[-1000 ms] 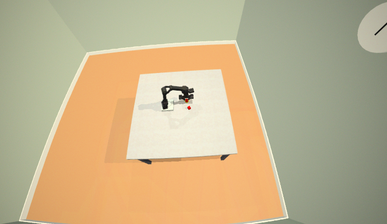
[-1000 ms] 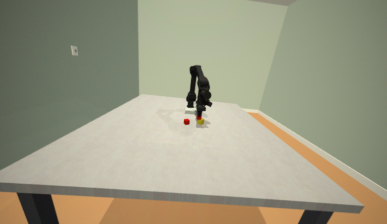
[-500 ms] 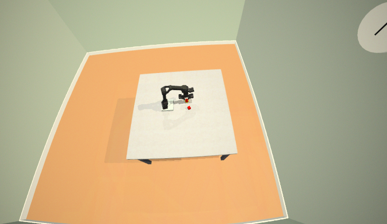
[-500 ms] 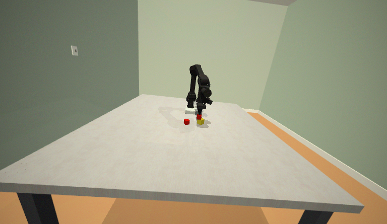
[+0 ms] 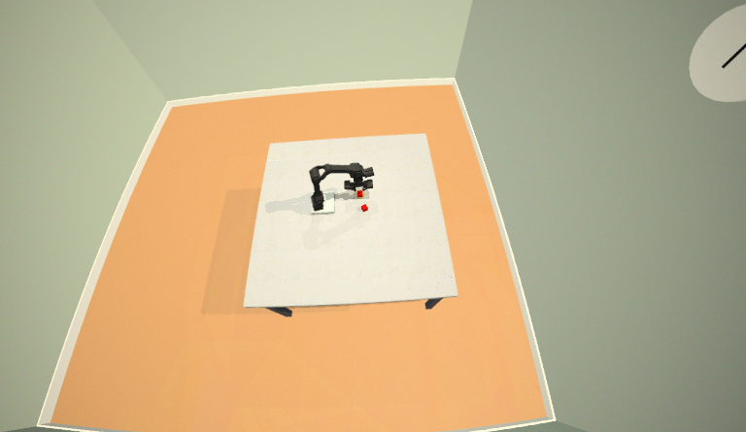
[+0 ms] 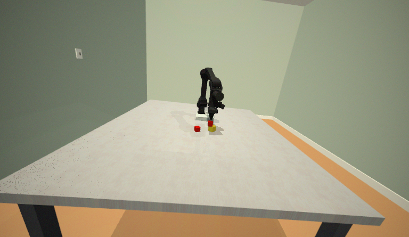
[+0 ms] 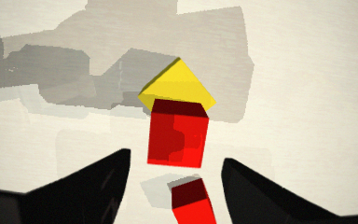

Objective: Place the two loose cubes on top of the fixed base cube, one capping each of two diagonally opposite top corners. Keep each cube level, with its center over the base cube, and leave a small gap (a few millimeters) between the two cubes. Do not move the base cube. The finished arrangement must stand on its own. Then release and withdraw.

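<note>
The yellow base cube (image 6: 212, 128) (image 7: 178, 85) stands on the table (image 5: 352, 262) (image 6: 180, 168). One red cube (image 5: 359, 192) (image 6: 210, 122) (image 7: 178, 137) rests on top of it, over the corner nearest the wrist camera. My gripper (image 5: 358, 185) (image 6: 211, 119) (image 7: 177, 161) is open, just above this cube. In the wrist view both black fingers stand apart from the cube's sides. The second red cube (image 5: 363, 207) (image 6: 197, 128) (image 7: 193, 203) lies loose on the table a short way from the base cube.
The arm's base stands on a small white plate (image 5: 328, 205) behind the cubes. The table ends well away from the cubes on all sides.
</note>
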